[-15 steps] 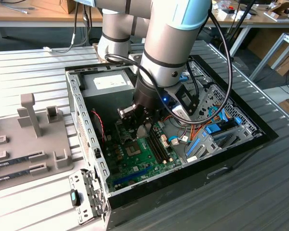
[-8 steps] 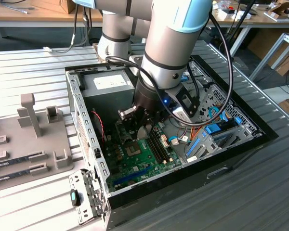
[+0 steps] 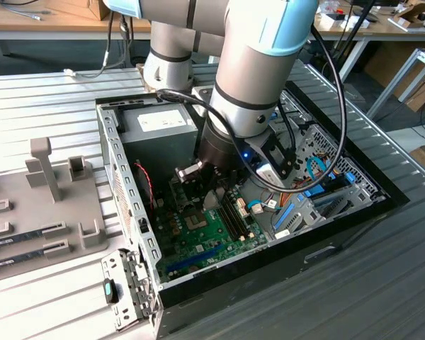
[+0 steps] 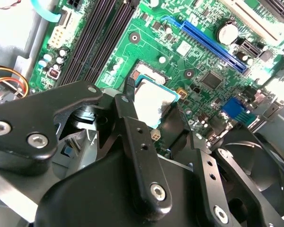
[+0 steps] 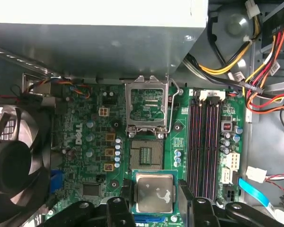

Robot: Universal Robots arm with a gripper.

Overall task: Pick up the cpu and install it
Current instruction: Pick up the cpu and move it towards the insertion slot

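Gripper [image 5: 154, 195] pinching the cpu [image 5: 154, 193] by two opposite edges, one finger [image 5: 184, 195] on each side, silvery top facing the first wrist view. The chip hangs inside the open computer case [image 3: 127, 205], above the green motherboard [image 5: 92, 156] and just short of the socket [image 5: 145, 153]. The socket's contacts lie bare and its hinged frame [image 5: 146, 105] stands raised on the far side. Memory slots [image 5: 206, 142] run near one flank of the socket; the fan [image 5: 14, 158] sits well apart on the other.
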